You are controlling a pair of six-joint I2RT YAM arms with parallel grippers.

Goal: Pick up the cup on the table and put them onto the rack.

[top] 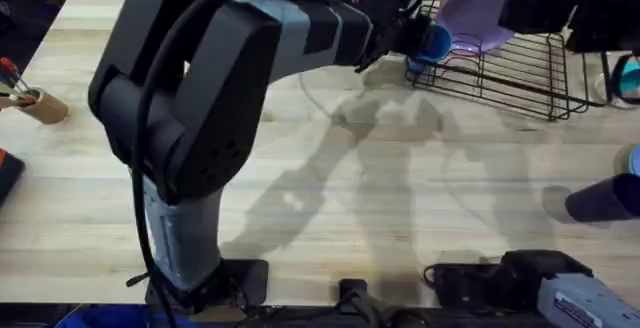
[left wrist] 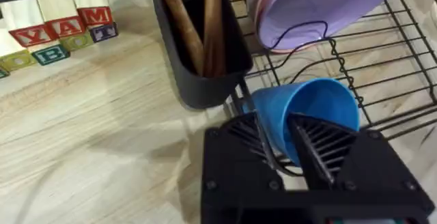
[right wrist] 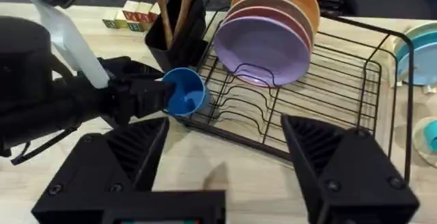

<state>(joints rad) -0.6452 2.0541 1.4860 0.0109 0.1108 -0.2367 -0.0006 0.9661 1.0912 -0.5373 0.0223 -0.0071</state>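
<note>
Left gripper point(left wrist: 293, 145): clamped on cup point(left wrist: 311, 111), which I hold tilted at rack point(right wrist: 321, 108) edge | Right gripper point(right wrist: 218, 159): spread, idle | Risk: I judge cup rim may snag wires or plates point(right wrist: 270, 39).

Wooden letter blocks point(left wrist: 58, 29) on the surface, well away from the left tool point(left wrist: 293, 149), read Y, A, M in red; lower blocks show B and T.

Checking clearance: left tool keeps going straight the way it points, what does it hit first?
Likely the rack: the left tool holds the cup at its near edge, wires just beyond. The plates stand farther along. Depth is unclear.
</note>
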